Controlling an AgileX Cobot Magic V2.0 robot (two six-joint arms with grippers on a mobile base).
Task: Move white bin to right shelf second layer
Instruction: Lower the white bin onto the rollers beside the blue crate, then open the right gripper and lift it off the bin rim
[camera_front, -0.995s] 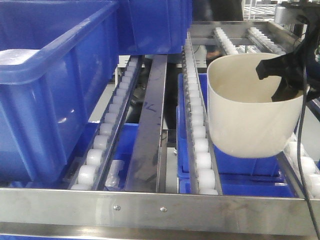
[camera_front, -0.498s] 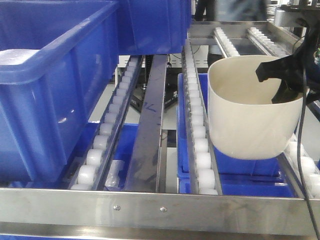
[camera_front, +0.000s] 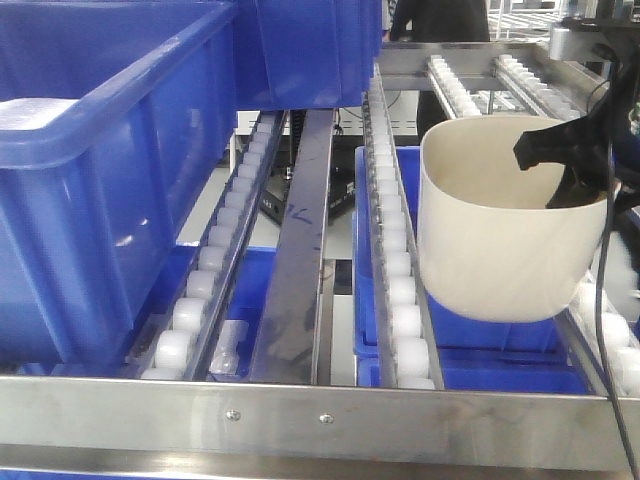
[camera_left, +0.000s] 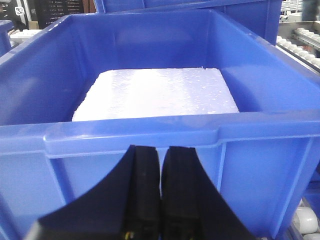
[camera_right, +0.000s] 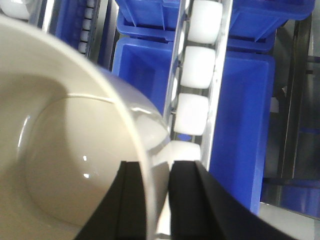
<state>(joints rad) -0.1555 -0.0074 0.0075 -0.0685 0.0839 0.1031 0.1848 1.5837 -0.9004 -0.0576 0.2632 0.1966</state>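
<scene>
The cream-white bin (camera_front: 505, 250) hangs tilted over the right shelf second layer, between its roller tracks (camera_front: 395, 260), behind the steel front rail (camera_front: 300, 410). My right gripper (camera_front: 560, 165) is shut on the bin's far right rim. In the right wrist view one finger (camera_right: 132, 200) is inside the bin (camera_right: 65, 165) and the other is outside the wall, with white rollers (camera_right: 197, 65) below. My left gripper (camera_left: 161, 165) is shut and empty, just in front of a blue crate (camera_left: 150, 135).
A large blue crate (camera_front: 90, 170) sits on the left tracks, holding a white foam slab (camera_left: 155, 92). Another blue crate (camera_front: 310, 50) is behind it. More blue crates (camera_front: 470, 345) lie on the level below. A black cable (camera_front: 603, 330) hangs at the right edge.
The bin has shifted slightly right and sits more level and a touch lower. The right gripper stays on its rim. The left side has not changed.
</scene>
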